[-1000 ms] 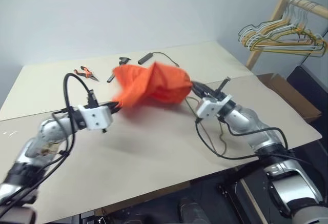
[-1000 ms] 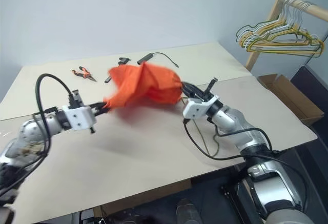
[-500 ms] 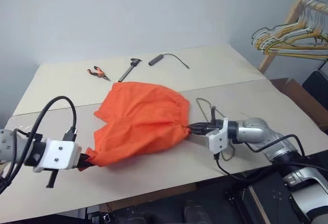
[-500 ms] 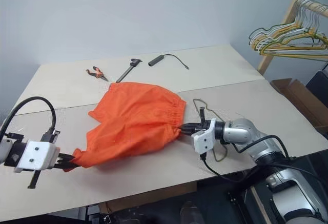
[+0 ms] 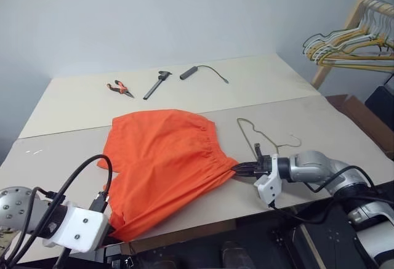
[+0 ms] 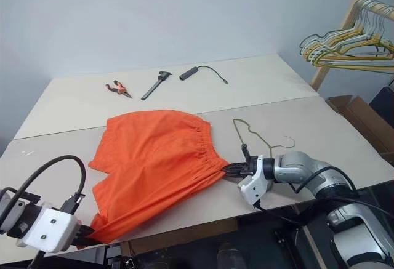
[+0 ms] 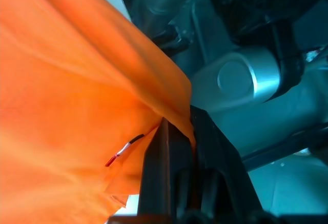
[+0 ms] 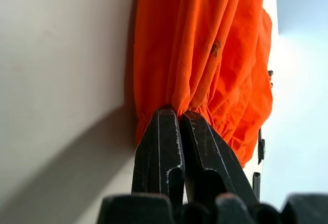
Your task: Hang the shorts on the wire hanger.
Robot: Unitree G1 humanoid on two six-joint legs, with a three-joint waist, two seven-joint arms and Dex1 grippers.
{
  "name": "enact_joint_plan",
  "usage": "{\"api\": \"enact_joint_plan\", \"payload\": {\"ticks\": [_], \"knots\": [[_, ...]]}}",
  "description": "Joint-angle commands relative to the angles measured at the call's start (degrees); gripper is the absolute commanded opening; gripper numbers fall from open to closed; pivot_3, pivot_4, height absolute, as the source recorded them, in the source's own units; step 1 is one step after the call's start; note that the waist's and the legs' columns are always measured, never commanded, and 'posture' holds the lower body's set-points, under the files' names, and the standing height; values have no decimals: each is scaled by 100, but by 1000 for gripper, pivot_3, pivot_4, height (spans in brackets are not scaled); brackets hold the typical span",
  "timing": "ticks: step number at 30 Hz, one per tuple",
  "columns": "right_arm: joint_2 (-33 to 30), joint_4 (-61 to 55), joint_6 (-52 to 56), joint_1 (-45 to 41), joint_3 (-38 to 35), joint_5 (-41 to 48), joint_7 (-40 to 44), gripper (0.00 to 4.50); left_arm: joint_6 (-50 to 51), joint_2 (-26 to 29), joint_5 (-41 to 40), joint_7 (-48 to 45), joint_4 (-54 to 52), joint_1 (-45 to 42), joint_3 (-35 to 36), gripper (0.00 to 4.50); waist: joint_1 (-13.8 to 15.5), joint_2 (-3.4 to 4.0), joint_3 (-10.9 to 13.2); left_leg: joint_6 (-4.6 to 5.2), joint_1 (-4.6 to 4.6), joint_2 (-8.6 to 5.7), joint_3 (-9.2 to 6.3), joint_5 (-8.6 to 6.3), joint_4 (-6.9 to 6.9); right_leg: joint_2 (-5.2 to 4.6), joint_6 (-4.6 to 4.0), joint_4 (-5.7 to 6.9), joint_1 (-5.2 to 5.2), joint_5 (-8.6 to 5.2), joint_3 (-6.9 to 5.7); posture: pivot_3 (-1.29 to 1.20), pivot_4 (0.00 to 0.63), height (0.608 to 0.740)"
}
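**Shorts spread flat, hanger waiting alongside**

The shorts (image 5: 163, 164) lie spread on the desk (image 5: 74, 103), held at two ends. The right end effector (image 5: 237, 168) is clamped on the gathered waistband corner; the left end effector (image 6: 86, 235) is pinched shut on a leg hem at the desk's near edge. The wire hanger (image 5: 261, 138) lies just beside the shorts, on their waistband side, apart from the fabric, with its hook pointing away from them. Pliers (image 5: 120, 87) and a black cable (image 5: 203, 70) sit well beyond the shorts. The step in hand looks like laying the garment out. Next, one end effector probably must release and pick up the hanger, then thread it through the waistband.
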Motion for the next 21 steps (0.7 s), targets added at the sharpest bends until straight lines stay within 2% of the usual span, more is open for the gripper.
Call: {"api": "enact_joint_plan", "payload": {"ticks": [1,4,8,12,13,17,21], "knots": [[-347,-436,57,187,12,579,366,590,-279,-12,377,50,161,-142,-85,487,15,-1,1,2,-1,0,1,-1,0,-1,0,-3,0,0,0,-81,54,740],[-575,-893,244,429,124,1087,776,1494,-568,22,438,-138,375,-159,-86,1301,20,-2,1,5,-1,2,4,-5,0,-2,0,-11,2,0,0,-83,53,740],[-968,-1643,633,880,163,1816,1252,2953,-837,41,217,-522,659,-153,143,2653,4,-3,2,9,4,14,10,-7,0,1,-2,-23,14,-1,-1,-89,56,740],[-1171,-2348,2132,1460,-354,3041,1434,4325,-661,-90,-162,-276,1054,-898,129,3936,77,-9,18,11,40,26,11,-20,0,4,-2,-36,61,-1,-10,-81,57,740],[-1206,-2535,2738,1614,-587,3324,1384,4500,-415,-184,-399,-102,1081,-1179,94,4233,112,-9,21,11,68,37,11,-32,0,10,-2,-50,96,-2,-13,-81,55,740],[-1251,-3273,4683,2218,-1569,4463,1186,4500,840,-454,-1764,238,940,-1959,116,4233,205,-14,26,14,91,49,11,-50,6,17,1,-64,130,-2,-19,-80,54,740],[-1210,-3849,6347,2910,-2519,5226,893,4500,1688,-709,-2588,647,897,-2620,-32,4233,307,-14,26,3,58,71,12,-81,35,39,-2,-47,83,-3,-26,-95,53,740]]}}
